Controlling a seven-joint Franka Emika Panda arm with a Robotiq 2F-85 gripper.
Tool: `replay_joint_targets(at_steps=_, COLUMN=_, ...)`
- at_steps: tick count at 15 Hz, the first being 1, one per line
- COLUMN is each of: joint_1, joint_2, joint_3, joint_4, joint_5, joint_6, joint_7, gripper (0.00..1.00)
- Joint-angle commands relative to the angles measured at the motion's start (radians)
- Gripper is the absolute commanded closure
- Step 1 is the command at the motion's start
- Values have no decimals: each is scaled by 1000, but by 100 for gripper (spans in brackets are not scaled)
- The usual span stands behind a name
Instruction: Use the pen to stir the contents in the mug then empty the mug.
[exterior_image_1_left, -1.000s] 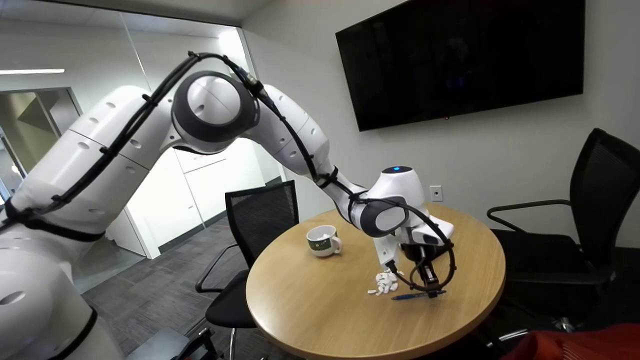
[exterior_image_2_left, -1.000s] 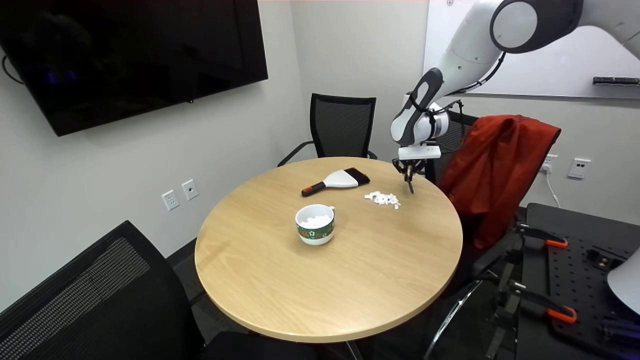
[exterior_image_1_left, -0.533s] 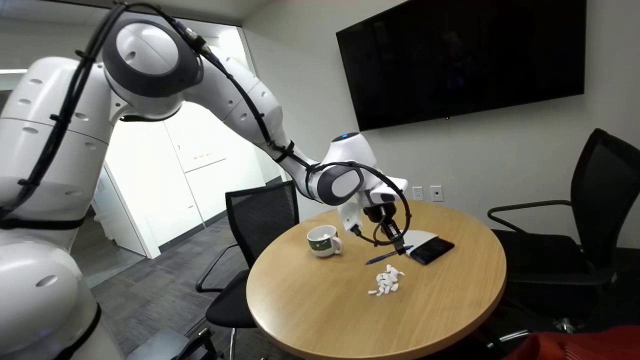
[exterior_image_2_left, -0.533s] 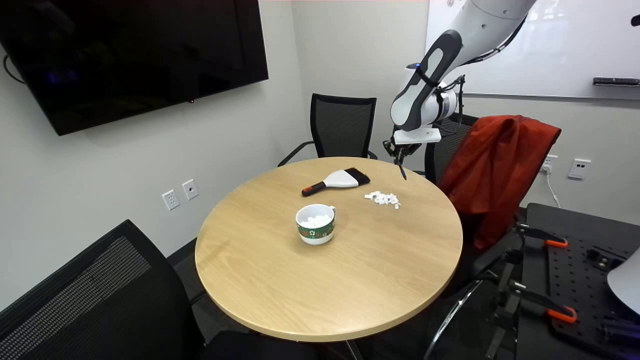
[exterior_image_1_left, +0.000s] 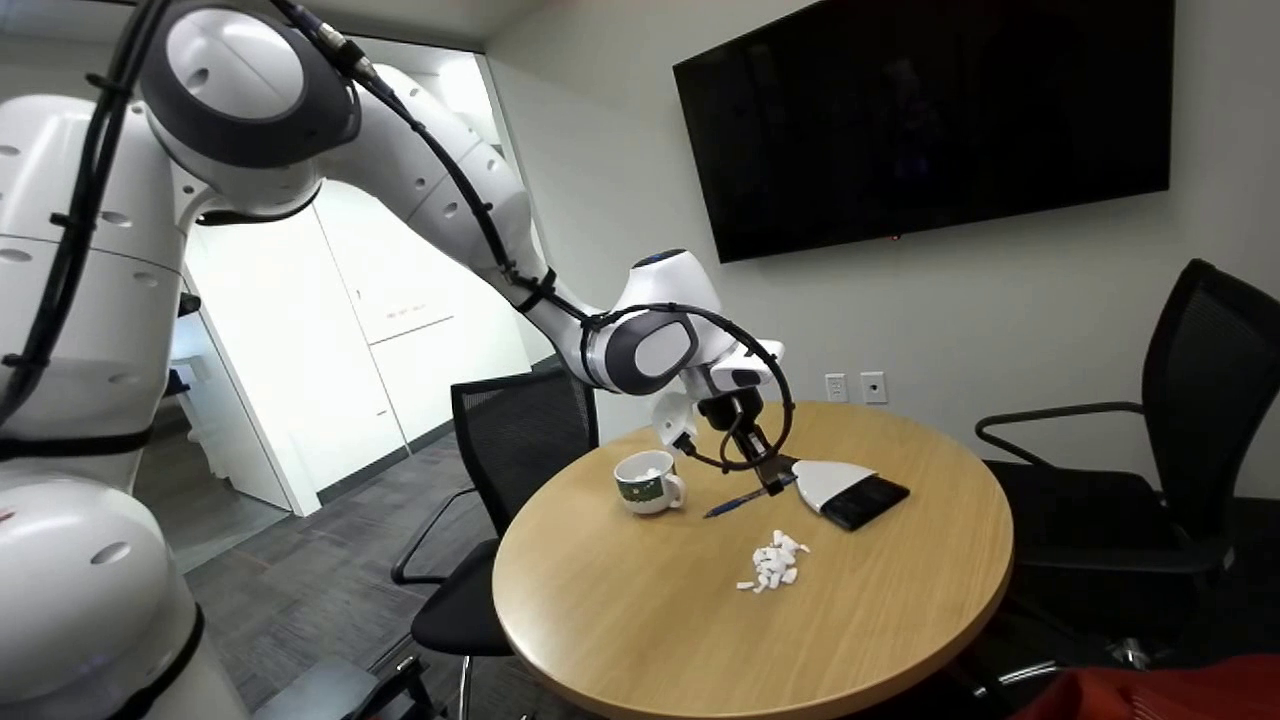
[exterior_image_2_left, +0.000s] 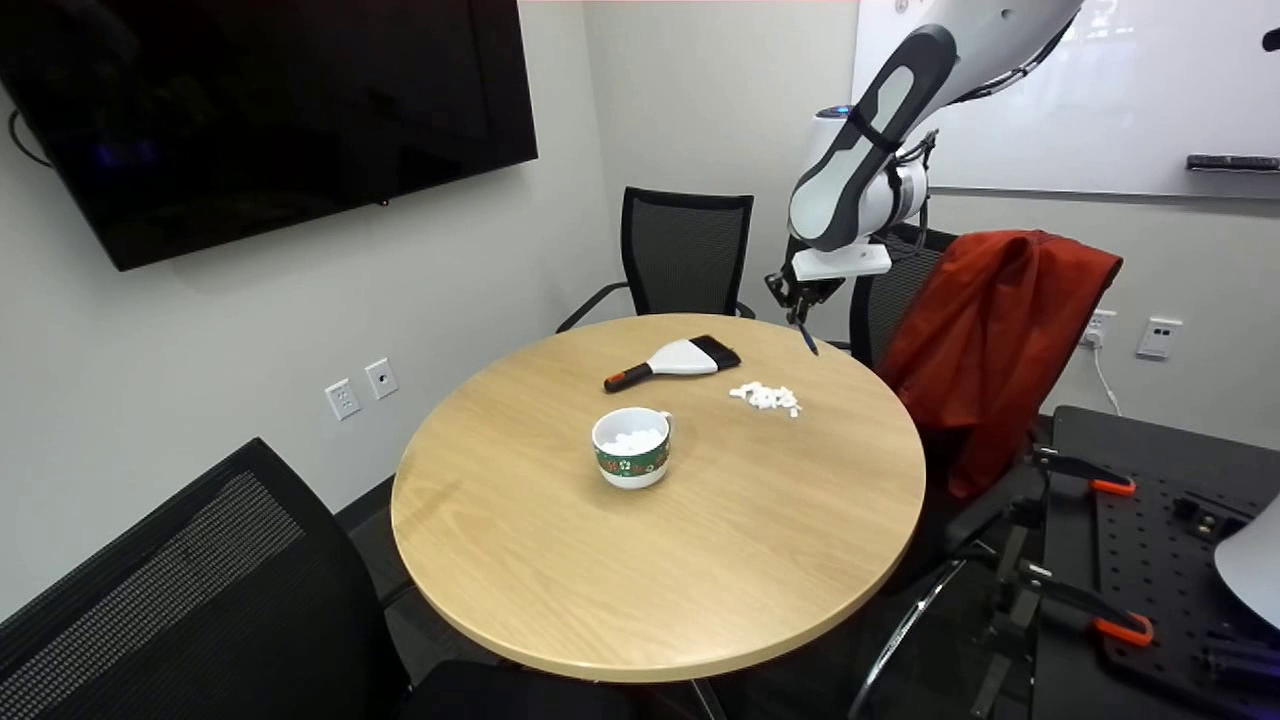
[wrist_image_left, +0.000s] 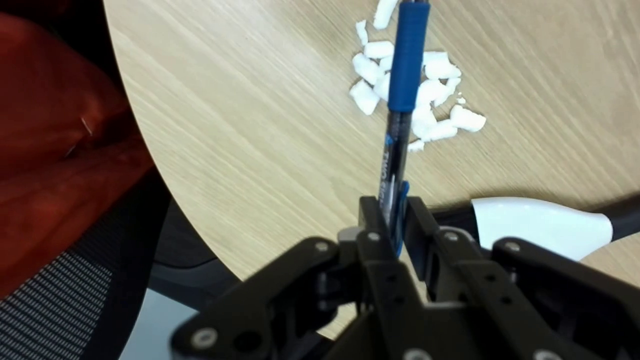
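On pen (wrist_image_left: 399, 122): "TWO SI…" (partly hidden)

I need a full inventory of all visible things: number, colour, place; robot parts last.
Table: one, light brown, mid-room
Mug: one, white and green, on table
Contents: many, white, in mug
Loose bits: many, white, piled on table
Pen: one, blue, held above table
Hand brush: one, white and black, on table
Chairs: three, black, around table
Garment: one, red, over one chair
Screen: one, black, on wall
Whiteboard: one, white, on another wall
Wall plates: at least four, white, on both walls
Bench: one, black, near garment
Clamps: two, black and orange, on bench
Arm: one, white and grey, over table
Gripper: one, black, closed on pen
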Motion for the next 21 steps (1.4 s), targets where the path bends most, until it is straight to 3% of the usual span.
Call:
replay_joint_targets(at_steps=1, joint_1=-19, joint_2=-2, joint_3=16, joint_4=2, joint_5=-20, joint_6=0, joint_7=13, gripper=84)
replay_joint_targets(at_steps=3, joint_1=-19, joint_2=-2, joint_3=16, joint_4=1, joint_5=-20, joint_6=0, joint_7=13, gripper=84)
replay_joint_targets(at_steps=4, joint_1=3, joint_2=10, joint_3=-19, joint_4=9, joint_5=-41, joint_6=59, joint_7=41, gripper=96)
replay_joint_targets(at_steps=6, joint_1=84, joint_2=6, joint_3=-113, joint_4=-5, joint_5=-124, joint_6=182, joint_7=84, gripper=96)
replay_joint_targets(at_steps=11, joint_1=438, joint_2=67, joint_3=-436, joint_4=-34, joint_5=-240, joint_6=452, joint_7=220, gripper=96)
replay_joint_targets(at_steps=15, joint_1=740, joint_2=211, joint_3=-635, joint_4=-71, joint_5=-96, joint_6=704, joint_7=242, gripper=96)
replay_joint_targets(at_steps=16, joint_1=792, joint_2=254, joint_3=-654, joint_4=-78, joint_5=-43, joint_6=766, joint_7=241, gripper=96)
replay_joint_targets(at_steps=17, joint_1=875, joint_2=266, joint_3=-693, joint_4=15, joint_5=8, joint_6=654, joint_7=230, gripper=96)
replay_joint_targets(at_steps=18, joint_1=915, joint_2=296, joint_3=-701, joint_4=8, joint_5=33, joint_6=659, joint_7=238, gripper=96)
replay_joint_targets(at_steps=19, joint_1=801, joint_2=202, joint_3=-588, joint_4=-25, joint_5=115, joint_6=644, joint_7=68, gripper=96)
replay_joint_targets(at_steps=20, joint_1=840, joint_2=217, joint_3=-598, joint_4=-10, joint_5=161, joint_6=627, joint_7=59, gripper=84)
replay_joint_targets(at_steps=21, joint_1=863, joint_2=237, joint_3=-626, joint_4=-16, joint_5=94, joint_6=626, joint_7=138, gripper=84)
